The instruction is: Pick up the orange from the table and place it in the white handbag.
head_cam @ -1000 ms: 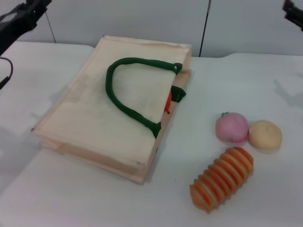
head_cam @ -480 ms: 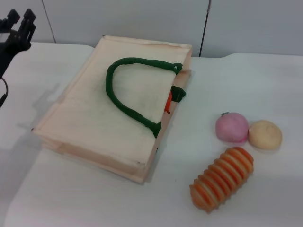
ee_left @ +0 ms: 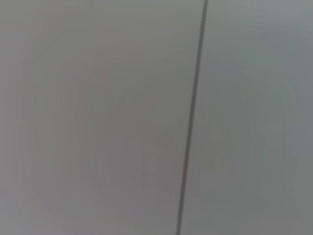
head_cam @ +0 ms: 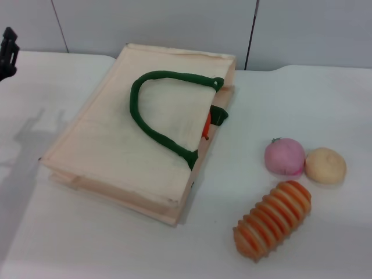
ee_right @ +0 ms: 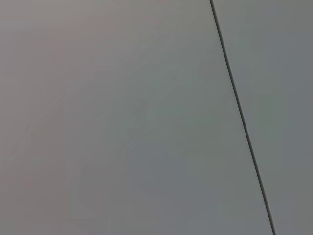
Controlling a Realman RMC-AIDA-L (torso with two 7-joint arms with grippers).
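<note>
The white handbag lies flat on the table, its dark green handle looped over its top face. The orange shows only as a thin red-orange sliver inside the bag's mouth, beside the green tab; the rest of it is hidden by the fabric. My left gripper is only a small black piece at the far left edge of the head view, raised well away from the bag. My right gripper is out of view. Both wrist views show just a grey wall with a dark seam.
Right of the bag sit a pink round fruit, a pale tan ball touching it, and a ridged orange-and-cream oblong item nearer the front. The left arm's shadow falls on the table left of the bag.
My left arm has pulled back to the left, almost out of the head view. The right arm's tip, seen at the top right a second ago, has left the view. The bag stayed put.
</note>
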